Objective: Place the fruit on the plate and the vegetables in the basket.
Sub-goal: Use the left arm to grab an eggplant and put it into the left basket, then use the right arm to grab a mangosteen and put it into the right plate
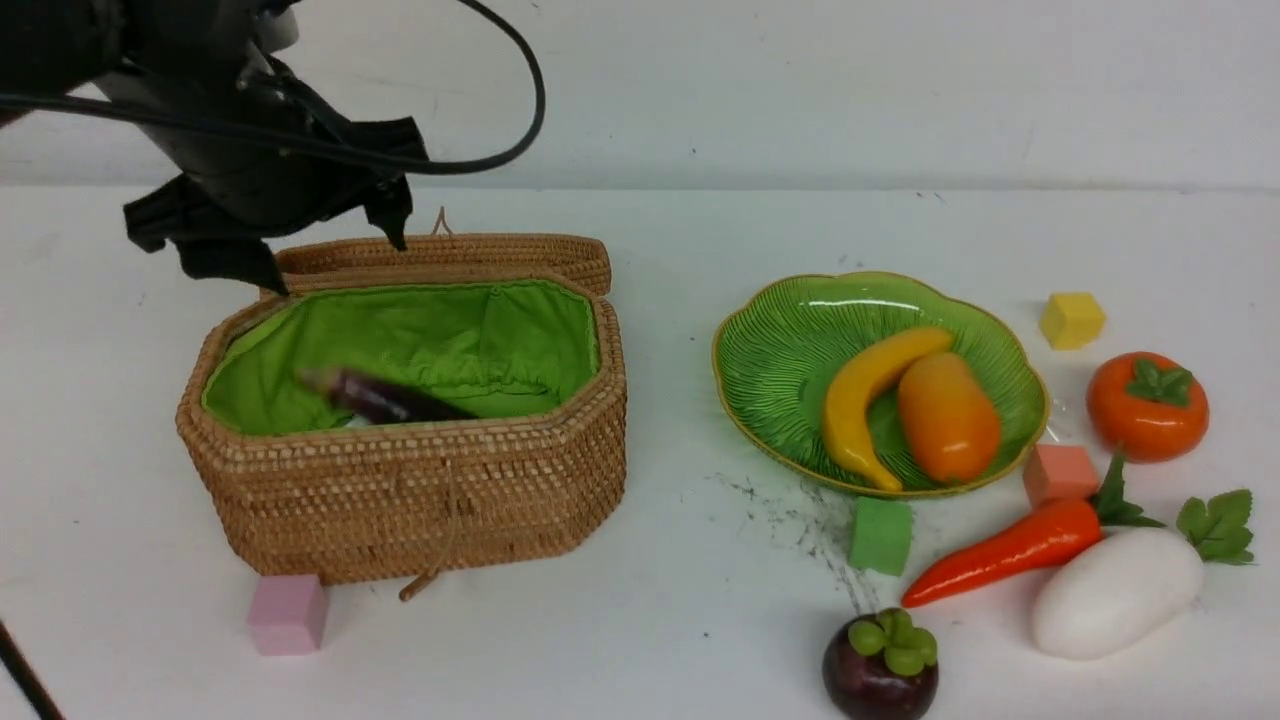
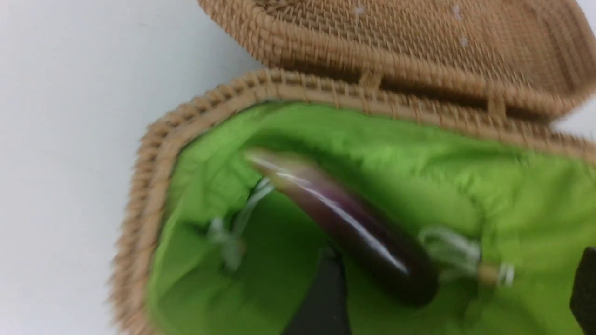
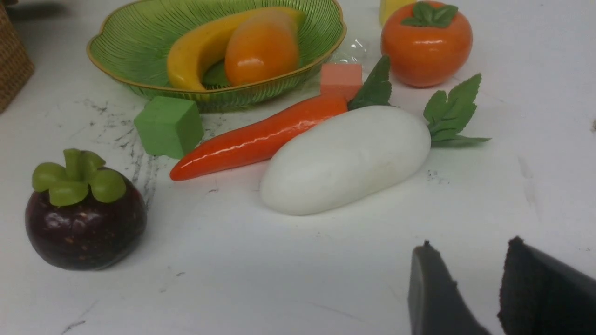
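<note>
The left gripper [image 1: 338, 265] hangs open and empty. Just below it, the eggplant [image 1: 385, 398] is inside the basket [image 1: 420, 500]. It looks light, hard and slippery; its thick middle seems best to hold.

A wicker basket [image 2: 153, 153] stands open on the white desk [image 2: 60, 139], its lid [image 2: 396, 42] folded back behind the hinged edge; bright green cloth [image 2: 419, 172] lines the inside; a slim, glossy purple eggplant [image 2: 354, 228], blurred, is inside against the cloth, one end near a corner of the basket; white cords [image 2: 242, 218] and a small wooden bead [image 2: 486, 274] lie beside it; the left gripper's dark fingers [image 2: 323, 298] stand wide apart, gripping nothing.
</note>
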Motion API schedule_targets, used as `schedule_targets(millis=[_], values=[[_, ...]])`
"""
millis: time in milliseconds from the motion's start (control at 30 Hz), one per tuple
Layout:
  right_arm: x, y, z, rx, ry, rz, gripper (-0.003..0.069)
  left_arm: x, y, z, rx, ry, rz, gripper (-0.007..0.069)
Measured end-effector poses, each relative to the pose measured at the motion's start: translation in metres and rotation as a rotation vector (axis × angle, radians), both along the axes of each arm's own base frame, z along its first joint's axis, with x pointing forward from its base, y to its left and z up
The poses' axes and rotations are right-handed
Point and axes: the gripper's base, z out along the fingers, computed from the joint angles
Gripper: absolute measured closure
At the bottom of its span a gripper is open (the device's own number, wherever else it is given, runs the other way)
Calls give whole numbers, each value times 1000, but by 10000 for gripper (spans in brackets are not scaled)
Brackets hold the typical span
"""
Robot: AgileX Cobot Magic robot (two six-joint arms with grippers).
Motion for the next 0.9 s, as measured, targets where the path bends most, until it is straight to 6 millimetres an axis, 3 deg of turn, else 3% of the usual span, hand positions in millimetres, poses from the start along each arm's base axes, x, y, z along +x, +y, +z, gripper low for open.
schedule_targets(millis=[100, 167, 267, 367, 433, 467, 500, 567, 733, 900], values=[[0, 0, 0, 0, 0, 0, 416, -24, 4, 20, 20, 27, -67, 27], [0, 0, 0, 0, 0, 0, 416, -54, 7, 44, 10, 31, -134, 95], [0, 0, 0, 0, 0, 0, 416, -93, 11, 63, -33, 3, -194, 220], [0, 0, 0, 0, 0, 0, 416, -130, 15, 66, -84, -21, -228, 370], [0, 0, 0, 0, 0, 0, 416, -159, 20, 61, -99, -38, -254, 482], [0, 0, 0, 0, 0, 0, 416, -162, 20, 60, -100, -40, -256, 482], [0, 0, 0, 0, 0, 0, 416, -185, 26, 49, -98, -46, -264, 568], [0, 0, 0, 0, 0, 0, 416, -208, 33, 33, -89, -54, -266, 638], [0, 0, 0, 0, 0, 0, 416, -253, 47, -17, -95, -134, -234, 638], [0, 0, 0, 0, 0, 0, 416, -271, 51, -40, -140, -212, -200, 638]])
